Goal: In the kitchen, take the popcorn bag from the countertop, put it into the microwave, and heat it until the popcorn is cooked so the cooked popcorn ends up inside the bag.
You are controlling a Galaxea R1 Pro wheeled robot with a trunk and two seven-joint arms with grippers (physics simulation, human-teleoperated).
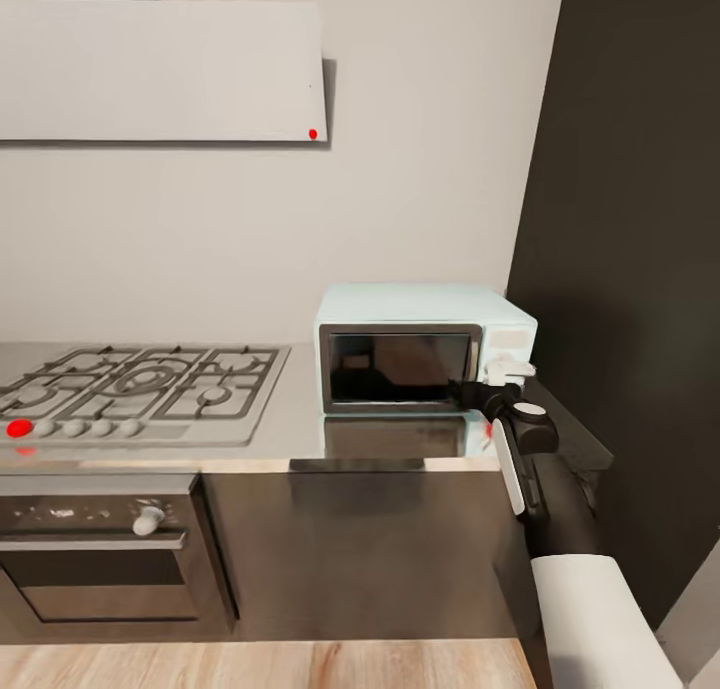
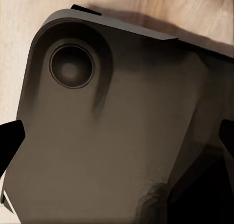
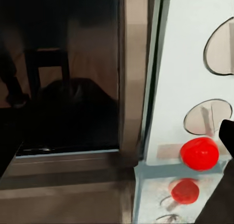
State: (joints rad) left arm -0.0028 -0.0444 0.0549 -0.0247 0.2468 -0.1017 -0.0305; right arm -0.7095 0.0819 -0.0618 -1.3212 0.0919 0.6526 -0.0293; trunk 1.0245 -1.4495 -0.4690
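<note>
Here, microwave (image 1: 425, 347) door toward robot, long axis along countertop (image 1: 300, 409); right claw (image 1: 503, 379) perhaps shut, unclear.

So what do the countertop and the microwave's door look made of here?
The countertop looks like brushed steel, glossy: it mirrors the microwave in front of it. The door looks like dark glass, showing faint reflections. It's a render, so this is only appearance.

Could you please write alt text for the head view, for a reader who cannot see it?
The robot's right hand is raised to the control panel of a mint-blue microwave, door closed, on a steel countertop. A gas hob lies to its left, above an oven.
</note>
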